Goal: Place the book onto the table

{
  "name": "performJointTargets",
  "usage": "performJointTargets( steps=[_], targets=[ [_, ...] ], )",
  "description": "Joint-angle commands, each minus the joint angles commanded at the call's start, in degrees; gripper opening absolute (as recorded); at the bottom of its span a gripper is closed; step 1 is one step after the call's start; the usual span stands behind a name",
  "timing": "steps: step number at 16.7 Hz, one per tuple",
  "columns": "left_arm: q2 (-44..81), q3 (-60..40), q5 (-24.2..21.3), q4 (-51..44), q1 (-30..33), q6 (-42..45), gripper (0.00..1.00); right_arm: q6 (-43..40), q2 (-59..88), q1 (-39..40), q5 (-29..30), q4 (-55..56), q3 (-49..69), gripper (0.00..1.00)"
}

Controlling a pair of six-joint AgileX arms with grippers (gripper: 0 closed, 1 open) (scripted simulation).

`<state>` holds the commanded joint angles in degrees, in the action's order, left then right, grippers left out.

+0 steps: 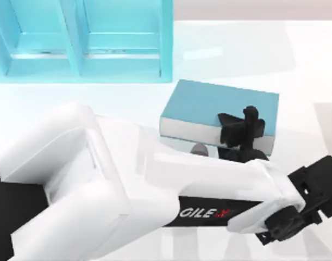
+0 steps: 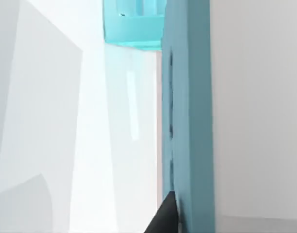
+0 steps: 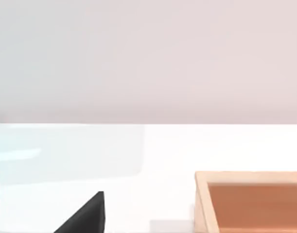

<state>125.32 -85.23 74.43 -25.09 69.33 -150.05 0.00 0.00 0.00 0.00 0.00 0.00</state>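
Left claw [image 1: 243, 130]: black two-finger, clamping shut on the thick teal-blue hardback book [image 1: 217, 109] at its near page edge, holding it just above the glossy white surface [image 1: 296, 65], right of centre, presumably for lowering flat.

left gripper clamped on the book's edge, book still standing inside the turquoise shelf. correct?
Not quite. The left gripper is clamped on the book, but the book is outside the turquoise shelf, in front of it, flat over the white table. The top view shows this.

Teal-blue book [image 1: 209, 106] with white page edges, glossy white table [image 1: 296, 60].
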Motion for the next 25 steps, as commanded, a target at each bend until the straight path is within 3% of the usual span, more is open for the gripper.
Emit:
performJointTargets(
  steps=[12,24,25],
  targets=[
    [0.17,-0.73,0.26,-2.85,0.65,-2.37,0.00,0.00,0.00,0.00,0.00,0.00,0.00,1.00],
    [3.35,1.96,-0.04,3.04,0.33,-2.06,0.00,0.00,0.00,0.00,0.00,0.00,0.00,1.00],
    [3.35,1.96,-0.04,3.04,0.33,-2.06,0.08,0.00,0.00,0.00,0.00,0.00,0.00,1.00]
  ],
)
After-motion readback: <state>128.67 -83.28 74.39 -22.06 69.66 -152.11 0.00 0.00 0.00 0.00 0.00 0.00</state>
